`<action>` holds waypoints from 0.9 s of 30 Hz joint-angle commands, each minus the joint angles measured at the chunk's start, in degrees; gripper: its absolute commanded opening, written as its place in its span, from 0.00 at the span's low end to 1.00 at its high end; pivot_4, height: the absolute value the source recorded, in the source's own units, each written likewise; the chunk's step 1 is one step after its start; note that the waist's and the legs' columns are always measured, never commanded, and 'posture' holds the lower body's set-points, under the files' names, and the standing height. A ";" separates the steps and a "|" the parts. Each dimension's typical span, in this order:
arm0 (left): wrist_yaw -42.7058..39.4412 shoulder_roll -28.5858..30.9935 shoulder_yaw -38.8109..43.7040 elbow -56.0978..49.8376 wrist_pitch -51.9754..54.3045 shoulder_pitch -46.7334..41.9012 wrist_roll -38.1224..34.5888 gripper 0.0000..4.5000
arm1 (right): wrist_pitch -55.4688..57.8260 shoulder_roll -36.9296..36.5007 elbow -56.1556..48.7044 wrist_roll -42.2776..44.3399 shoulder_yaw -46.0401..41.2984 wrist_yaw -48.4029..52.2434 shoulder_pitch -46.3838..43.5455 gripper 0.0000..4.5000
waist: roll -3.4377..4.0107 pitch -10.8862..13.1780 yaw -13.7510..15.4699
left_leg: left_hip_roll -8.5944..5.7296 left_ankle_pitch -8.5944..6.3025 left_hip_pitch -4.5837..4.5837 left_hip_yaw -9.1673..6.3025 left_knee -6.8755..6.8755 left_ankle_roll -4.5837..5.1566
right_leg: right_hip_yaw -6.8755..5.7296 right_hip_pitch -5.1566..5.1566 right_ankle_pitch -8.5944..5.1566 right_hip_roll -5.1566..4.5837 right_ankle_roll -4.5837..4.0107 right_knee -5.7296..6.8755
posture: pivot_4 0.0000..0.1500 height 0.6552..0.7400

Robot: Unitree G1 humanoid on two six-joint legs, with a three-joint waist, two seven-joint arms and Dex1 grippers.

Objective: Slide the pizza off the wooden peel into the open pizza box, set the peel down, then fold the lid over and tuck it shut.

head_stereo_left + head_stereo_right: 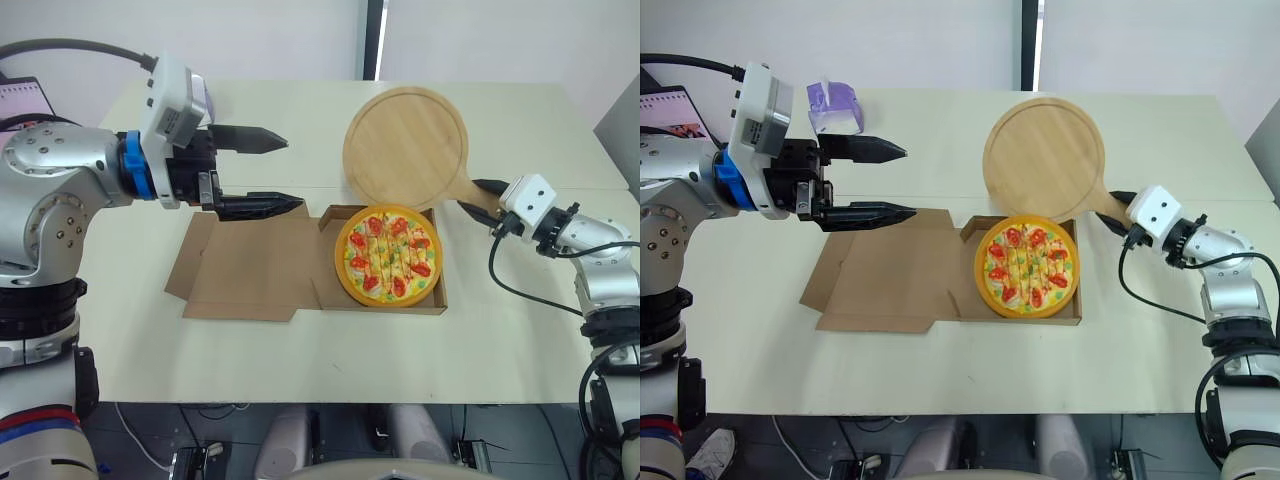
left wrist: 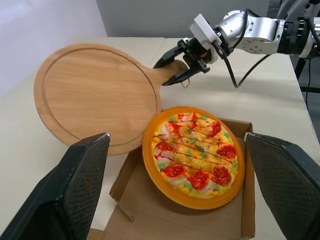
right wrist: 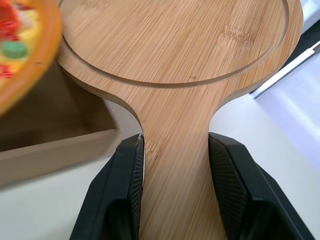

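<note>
Two arms reach over the pale table [image 1: 300, 350] in the left eye view. My left arm comes in level from the left, and the left gripper [image 1: 293, 172] hangs above the table just behind the flattened lid of the pizza box [image 1: 250, 275], jaws spread wide with nothing between them. My right arm is bent in from the right, forearm low, and the right gripper [image 1: 478, 197] is clamped on the handle of the wooden peel [image 1: 405, 145]. The peel's round blade is tilted, and its near edge sits at the tray's back wall. The pizza [image 1: 390, 255] lies in the box's tray and fills it almost wall to wall. Its back edge still rests on the peel's rim, and it is well apart from my left jaws.

From the right eye view the layout is the same. A purple packet [image 1: 835, 108] sits on the table beyond my left gripper.

Across the left wrist view, my two black fingers [image 2: 75, 190] stand far apart. The pizza and the tray lie ahead, framed between them and touched by neither. The peel lies beside the pizza, its rim at the tray's corner. Farther off, my right gripper pinches the peel's handle.

Along the right wrist view, the peel's handle runs straight between my fingers [image 3: 125, 190], one pressed against each edge of the wood. The pizza's orange rim shows past the blade, beside the cardboard wall.
</note>
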 commanded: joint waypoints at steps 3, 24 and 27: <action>-0.83 0.51 0.23 -0.14 -1.37 -1.24 0.26 1.00 | -1.22 -2.23 -0.40 1.11 -3.62 -2.63 -4.56 0.36 | 0.00 0.00 0.00 | 0.00 0.00 0.00 0.01 0.00 0.00 | 0.02 0.00 0.00 0.00 0.00 0.00 | 1.00 1.00; -0.39 -15.88 -6.48 4.52 -9.01 -9.19 1.95 1.00 | 67.87 -5.92 -48.90 23.89 -35.44 -13.15 35.16 0.36 | 0.01 -0.01 2.50 | -0.02 -0.13 0.02 0.01 0.04 0.26 | 0.06 0.11 0.00 0.04 0.02 -0.02 | 1.00 1.00; -1.41 -18.10 -8.44 5.16 -10.49 -9.27 3.00 1.00 | 74.49 -2.84 -54.17 25.92 -39.24 -15.90 39.84 0.36 | 0.01 -0.02 2.15 | 0.05 -0.14 0.07 0.02 0.00 0.26 | 0.10 0.29 -0.01 0.14 0.03 -0.03 | 1.00 1.00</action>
